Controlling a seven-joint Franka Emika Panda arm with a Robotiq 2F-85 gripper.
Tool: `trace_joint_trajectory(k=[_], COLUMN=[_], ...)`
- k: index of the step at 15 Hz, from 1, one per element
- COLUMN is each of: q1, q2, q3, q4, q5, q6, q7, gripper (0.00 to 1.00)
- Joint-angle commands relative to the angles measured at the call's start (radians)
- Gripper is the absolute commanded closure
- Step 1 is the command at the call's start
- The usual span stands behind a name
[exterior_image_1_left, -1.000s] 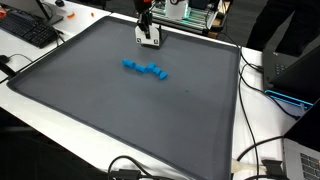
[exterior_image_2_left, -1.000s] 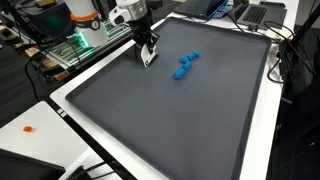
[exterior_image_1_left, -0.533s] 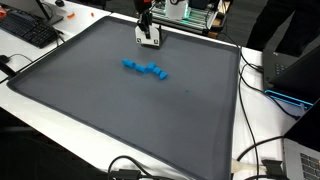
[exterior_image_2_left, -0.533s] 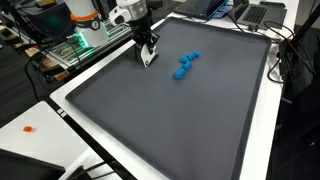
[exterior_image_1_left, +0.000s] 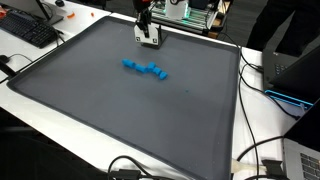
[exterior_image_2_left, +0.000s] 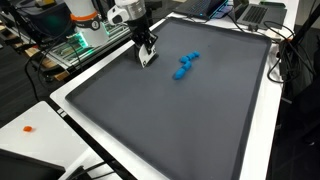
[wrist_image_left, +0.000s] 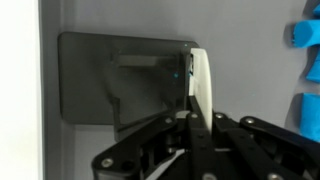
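Observation:
My gripper (exterior_image_1_left: 147, 30) hangs just above the far edge of a dark grey mat (exterior_image_1_left: 110, 120) and is shut on a thin white flat piece (exterior_image_1_left: 150, 40). Both exterior views show this; in the second the gripper (exterior_image_2_left: 145, 46) holds the white piece (exterior_image_2_left: 148, 59) edge-down, close to the mat. In the wrist view the white piece (wrist_image_left: 201, 85) stands edgewise between the closed jaws (wrist_image_left: 190, 118). A curved row of small blue blocks (exterior_image_1_left: 145, 69) lies on the mat nearer the middle, apart from the gripper, and shows too in an exterior view (exterior_image_2_left: 185, 65) and at the wrist view's right edge (wrist_image_left: 308, 33).
The mat lies on a white table (exterior_image_2_left: 55, 125). A keyboard (exterior_image_1_left: 28, 30) lies at one corner. Cables (exterior_image_1_left: 262, 150) and electronics (exterior_image_1_left: 195, 12) crowd the table's edges. A small orange item (exterior_image_2_left: 29, 128) lies on the white table.

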Motion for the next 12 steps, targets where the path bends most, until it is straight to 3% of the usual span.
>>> trace_joint_trajectory(k=[1,12], q1=[-0.004,0.022], q2=[-0.032,0.007], q3=[-0.005,0.017], q4=[-0.015,-0.007], q5=[-0.008,0.021], q6=[-0.044,0.011], q7=[0.019,0.008], gripper=[0.99,0.99])
